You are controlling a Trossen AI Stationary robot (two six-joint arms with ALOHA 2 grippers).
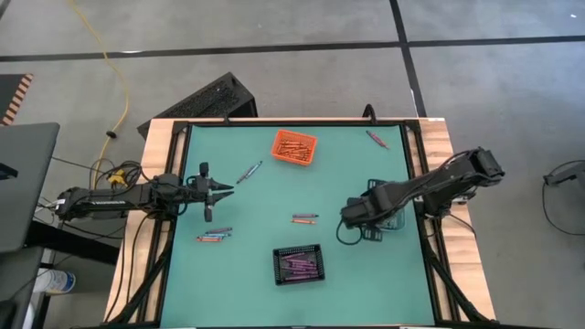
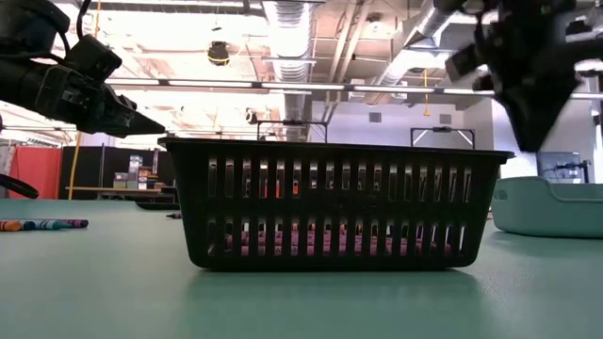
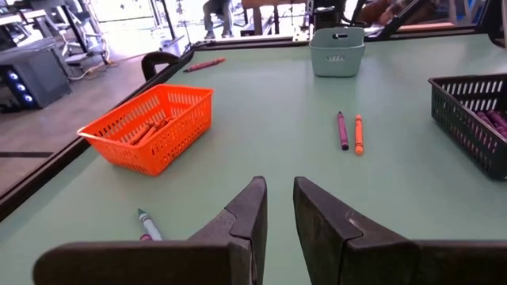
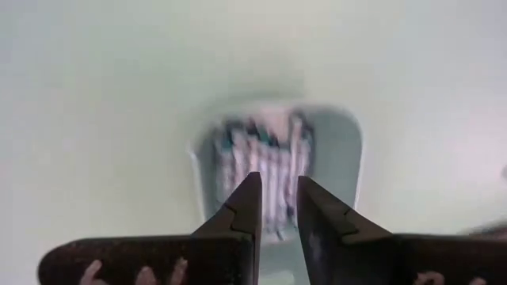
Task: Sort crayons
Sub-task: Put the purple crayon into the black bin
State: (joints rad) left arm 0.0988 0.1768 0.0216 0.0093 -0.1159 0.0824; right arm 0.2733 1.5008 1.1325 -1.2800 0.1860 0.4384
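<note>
Loose crayons lie flat on the green table: a purple and orange pair (image 1: pixel 304 217) (image 3: pixel 349 133) at the middle, a few (image 1: pixel 213 235) near my left gripper, two (image 1: pixel 249 172) farther back and a red one (image 1: pixel 377 139) at the far right. My left gripper (image 1: pixel 228 189) (image 3: pixel 279 184) hovers level at the table's left, its fingers a little apart with nothing between them. My right gripper (image 1: pixel 350 219) (image 4: pixel 277 180) points down above the teal bin (image 4: pixel 337 158), which holds several crayons (image 4: pixel 265 162). It is slightly open and holds nothing.
An orange bin (image 1: pixel 293 147) with orange crayons stands at the far middle. A black bin (image 1: pixel 298 264) with purple crayons stands at the near middle. Bare table lies between the bins and along the near edge.
</note>
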